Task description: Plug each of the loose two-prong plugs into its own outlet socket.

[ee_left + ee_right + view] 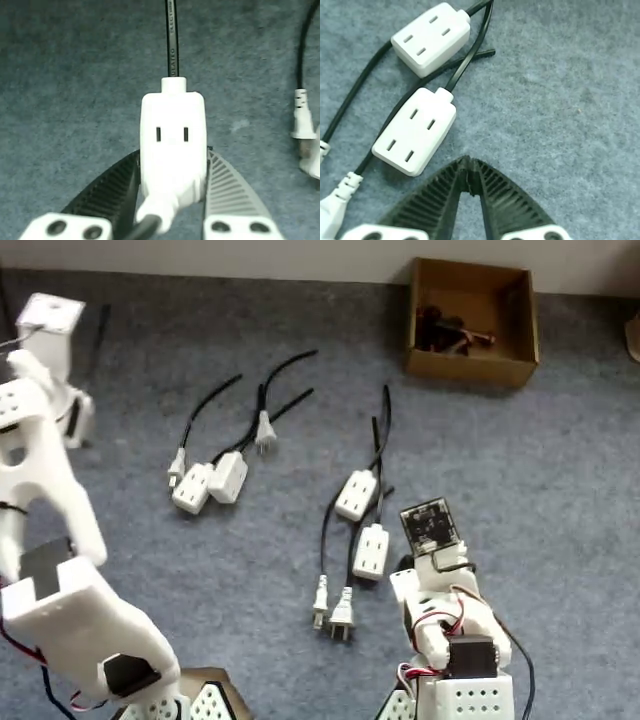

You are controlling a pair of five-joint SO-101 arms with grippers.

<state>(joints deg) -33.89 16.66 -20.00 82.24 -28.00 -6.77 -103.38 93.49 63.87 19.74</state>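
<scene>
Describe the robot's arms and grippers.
The left arm and right arm are blocky white plastic with black servos and red wires; the right bears a dark camera board. The right gripper has two black ribbed triangular fingers; the left gripper one black, one grey.

Soft, even daylight falls on the carpet (560,490), and shadows are faint and short. The white socket (172,145) clamped between the left fingers (107,195) glares, nearly washed out, against dimmer carpet beyond them.

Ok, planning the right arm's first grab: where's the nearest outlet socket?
In the right wrist view the outlet socket lies just beside the right gripper, apart from it, a second socket beyond.
</scene>
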